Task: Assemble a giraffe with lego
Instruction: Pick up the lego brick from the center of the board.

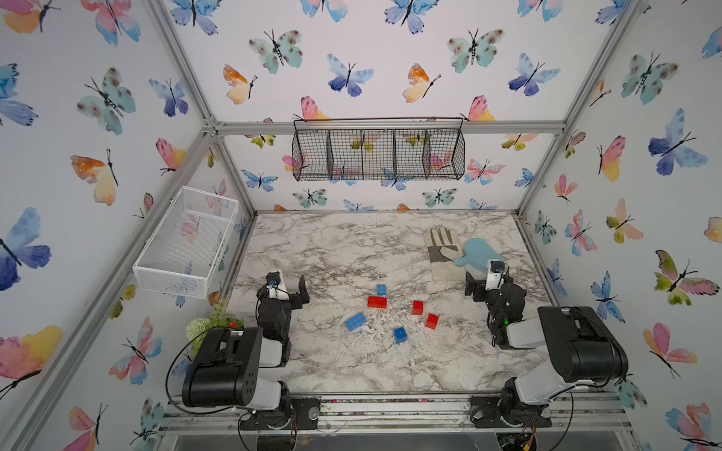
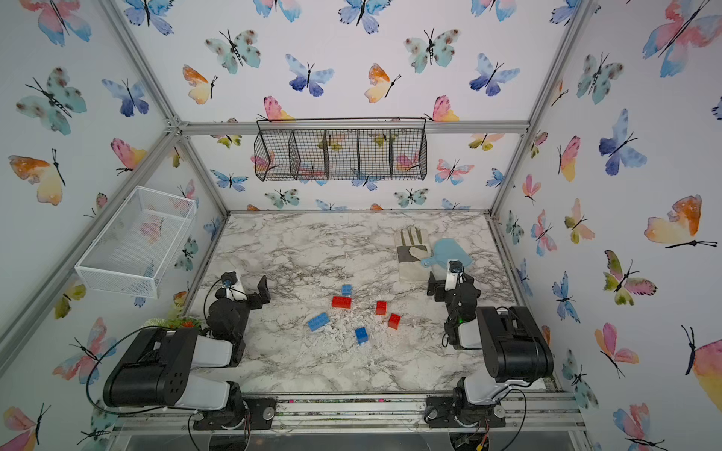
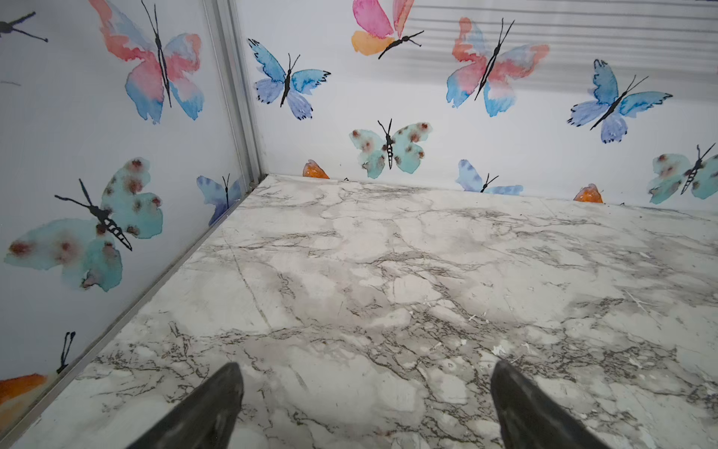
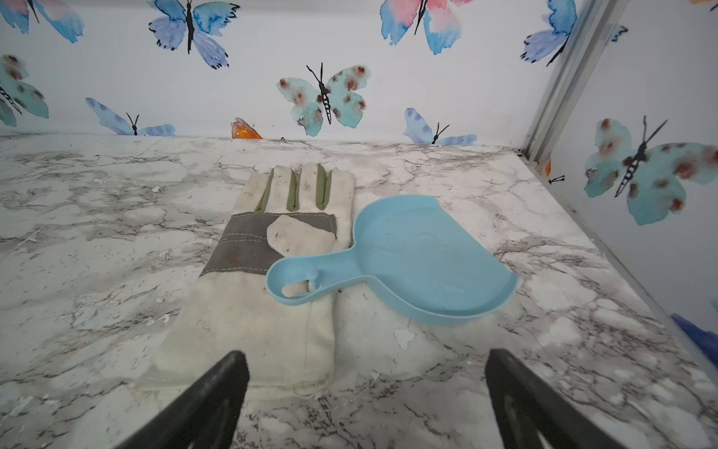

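Observation:
Six loose lego bricks lie apart mid-table in both top views: a small blue [image 1: 381, 289], a long red [image 1: 377, 302], two small reds [image 1: 418, 307] [image 1: 431, 321], a long blue [image 1: 355, 322] and a small blue [image 1: 400, 335]. None are joined, and the giraffe is not built yet. My left gripper [image 1: 289, 288] [image 3: 367, 365] rests open over bare marble, left of the bricks. My right gripper [image 1: 487, 279] [image 4: 366, 353] stands open to their right, just short of a glove's cuff. Neither wrist view shows a brick.
A cream and grey work glove [image 4: 272, 272] lies at the back right, with a pale blue flat paddle [image 4: 419, 256] overlapping it. A white mesh basket [image 1: 183, 238] hangs on the left wall and a black wire basket [image 1: 379, 154] on the back wall. Greenery [image 1: 211, 324] sits front left.

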